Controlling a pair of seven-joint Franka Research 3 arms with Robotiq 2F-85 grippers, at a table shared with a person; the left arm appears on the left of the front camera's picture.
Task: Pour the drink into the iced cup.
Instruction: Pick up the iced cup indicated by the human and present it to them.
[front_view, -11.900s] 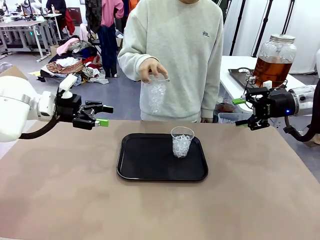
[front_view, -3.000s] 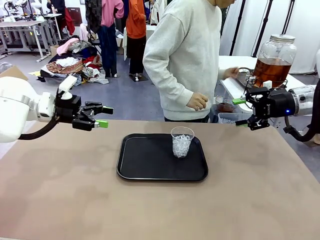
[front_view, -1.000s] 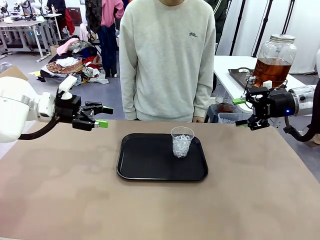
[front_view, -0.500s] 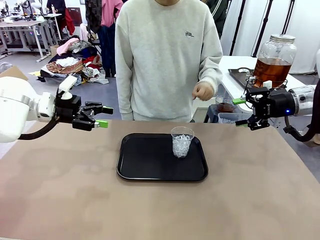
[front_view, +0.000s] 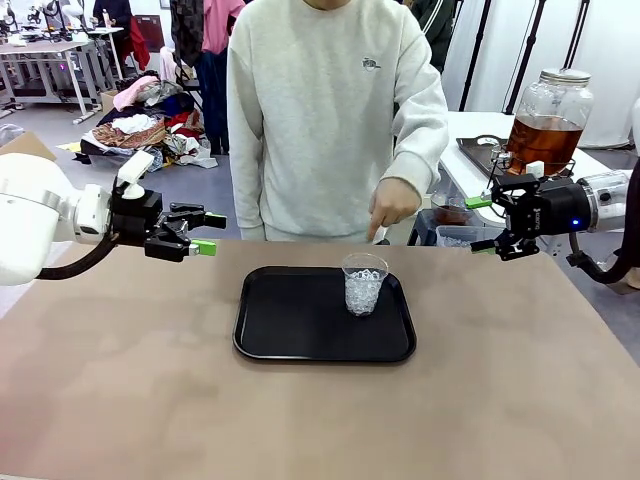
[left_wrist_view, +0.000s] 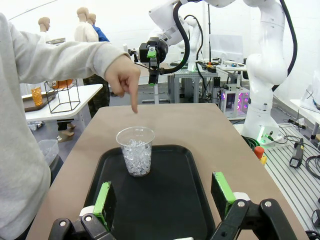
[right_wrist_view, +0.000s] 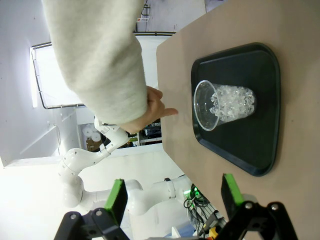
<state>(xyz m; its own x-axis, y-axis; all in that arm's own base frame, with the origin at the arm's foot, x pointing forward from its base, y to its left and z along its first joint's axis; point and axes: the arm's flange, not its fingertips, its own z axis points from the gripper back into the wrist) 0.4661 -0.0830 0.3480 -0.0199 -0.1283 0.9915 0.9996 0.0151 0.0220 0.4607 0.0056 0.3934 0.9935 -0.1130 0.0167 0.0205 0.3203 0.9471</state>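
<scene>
The iced cup (front_view: 363, 284), clear plastic and full of ice cubes, stands upright on the right half of a black tray (front_view: 290, 330). The drink (front_view: 540, 138) is amber liquid in a lidded glass jar on a white side table at the far right, behind my right gripper (front_view: 479, 224). That gripper hovers open and empty right of the tray. My left gripper (front_view: 210, 233) hovers open and empty left of it. The person's hand (front_view: 390, 205) points one finger down just beyond the cup. In the wrist views the cup (left_wrist_view: 135, 156) (right_wrist_view: 222, 105) lies ahead of the open left gripper (left_wrist_view: 163, 197) and the open right gripper (right_wrist_view: 174, 196).
The brown table (front_view: 150, 400) has free room around the tray on all sides. The person in a grey sweatshirt (front_view: 320, 110) stands at the far edge. A metal tray (front_view: 478, 152) lies by the jar on the side table.
The person's hand has come down from chest height and forward, now pointing at the cup. Both arms and the cup have stayed still.
</scene>
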